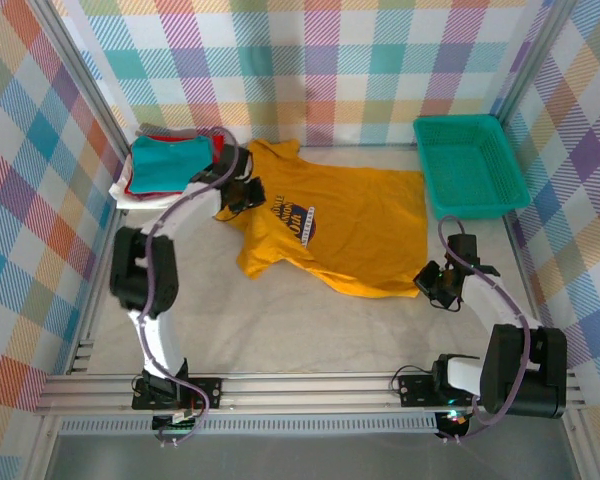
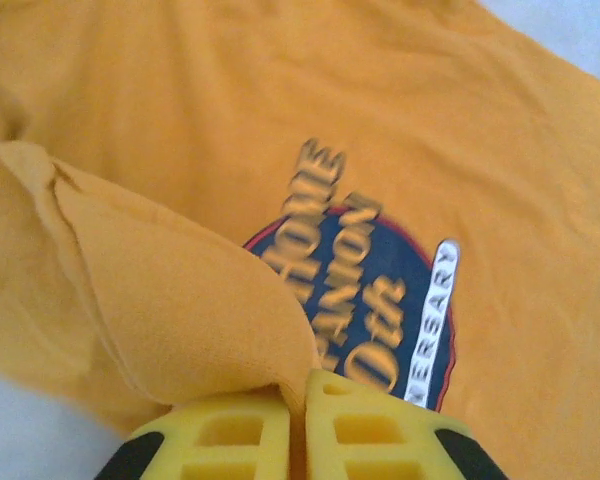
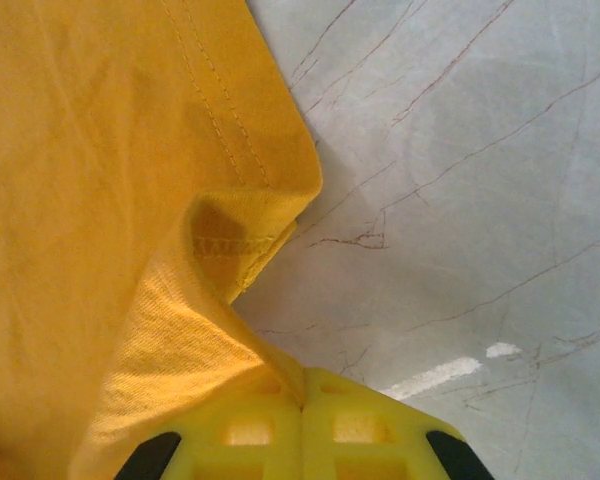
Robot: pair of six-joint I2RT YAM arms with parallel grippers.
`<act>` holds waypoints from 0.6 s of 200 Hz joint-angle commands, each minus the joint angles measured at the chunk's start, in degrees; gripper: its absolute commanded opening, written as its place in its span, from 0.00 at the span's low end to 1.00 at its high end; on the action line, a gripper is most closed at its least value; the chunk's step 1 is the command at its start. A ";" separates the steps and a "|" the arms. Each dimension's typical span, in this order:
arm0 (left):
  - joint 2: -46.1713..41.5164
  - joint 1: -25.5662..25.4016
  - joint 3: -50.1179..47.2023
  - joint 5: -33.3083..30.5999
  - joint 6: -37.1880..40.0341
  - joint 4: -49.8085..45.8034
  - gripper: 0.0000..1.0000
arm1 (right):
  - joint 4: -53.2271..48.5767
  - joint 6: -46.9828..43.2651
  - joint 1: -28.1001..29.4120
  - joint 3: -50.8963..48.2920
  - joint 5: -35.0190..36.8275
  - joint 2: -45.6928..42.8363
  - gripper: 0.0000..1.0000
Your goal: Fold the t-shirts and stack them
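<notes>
**Operator:** How are the grippers set?

**Technician:** The left gripper (image 2: 298, 392) is closed on a raised fold of the mustard-yellow tee (image 1: 355, 225), and the cloth is pinched between its yellow fingers (image 2: 230, 440). The right gripper (image 3: 302, 388) is closed fully on a hemmed corner of the same tee. That corner is held at table (image 3: 480, 200) level.

**Operator:** Where is the tee located?

**Technician:** It is spread flat between the two grippers. Its chest print (image 2: 375, 300) lies just ahead of the left gripper's fingertips, and its near edge is overlapped by the lifted fold.

**Operator:** What is found around the grippers?

**Technician:** A stack of folded tees (image 1: 170, 165), teal on top, is placed just to the left of the left gripper. A green mesh basket (image 1: 470, 165) is set beyond the right gripper, well apart from it. Bare, scratched table surface is seen ahead and to the right of the right gripper.
</notes>
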 commanded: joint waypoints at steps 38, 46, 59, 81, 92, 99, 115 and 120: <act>-8.52 -2.09 -11.40 -4.43 0.35 -0.10 0.46 | -0.27 -1.02 -0.41 0.69 1.16 -0.21 0.00; -12.66 -2.00 -16.39 -6.02 -0.51 1.45 0.48 | -0.34 -1.22 -0.36 0.83 1.17 -0.14 0.00; -17.70 -1.37 -22.26 -6.80 -1.33 1.87 0.51 | -0.19 -1.57 -0.38 0.94 1.10 0.11 0.00; -19.14 0.93 -28.38 -1.74 -3.08 1.95 0.52 | -0.13 -2.06 -0.41 1.34 0.82 0.90 0.00; -18.15 0.99 -30.09 -0.39 -3.76 2.10 0.53 | -0.10 -2.19 -0.41 1.53 0.44 1.09 0.00; -17.33 0.86 -31.38 0.82 -4.28 2.99 0.54 | -0.16 -2.13 -0.40 1.57 0.24 0.94 0.00; -15.66 0.33 -33.44 2.38 -5.12 6.19 0.54 | -0.35 -2.02 -0.39 1.46 0.21 0.20 0.00; -15.12 0.06 -33.78 2.32 -5.17 7.04 0.54 | -0.43 -1.97 -0.41 1.39 0.21 -0.07 0.00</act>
